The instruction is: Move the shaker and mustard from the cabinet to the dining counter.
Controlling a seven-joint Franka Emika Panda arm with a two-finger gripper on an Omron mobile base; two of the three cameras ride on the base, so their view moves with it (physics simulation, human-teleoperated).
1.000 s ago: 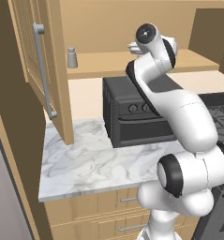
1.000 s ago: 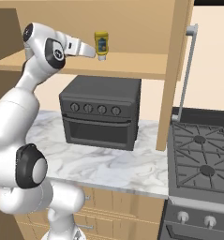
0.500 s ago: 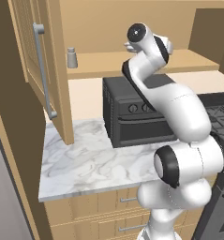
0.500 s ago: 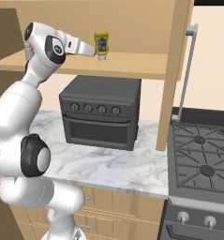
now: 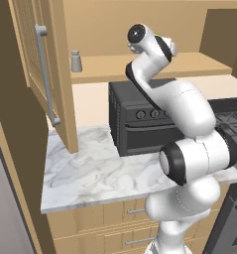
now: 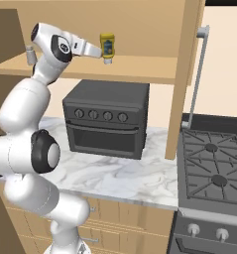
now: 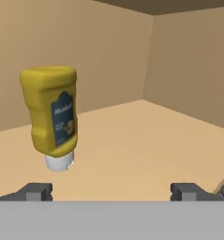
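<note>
At the far left of the left base view the open door of the cabinet swings out over the marble countertop, its silver bar handle facing away from the arm, and its lower edge hangs above the countertop's left end. At about eleven o'clock from the black oven, the shaker stands upright on the cabinet shelf, near the shelf's front edge and well apart from the arm. In the right base view the mustard stands cap-down on the same shelf, just beyond the gripper, which reaches in at shelf height from the nine o'clock side. In the hand view the mustard sits at ten o'clock, apart from the two finger tips, which stand wide apart and hold nothing. Bare shelf spreads from the bottle toward three o'clock, up to the cabinet's back and side walls. Farther right in the right base view, the cabinet's other open door hangs above the countertop beside the oven, with a second bar handle and the stove beyond it.
</note>
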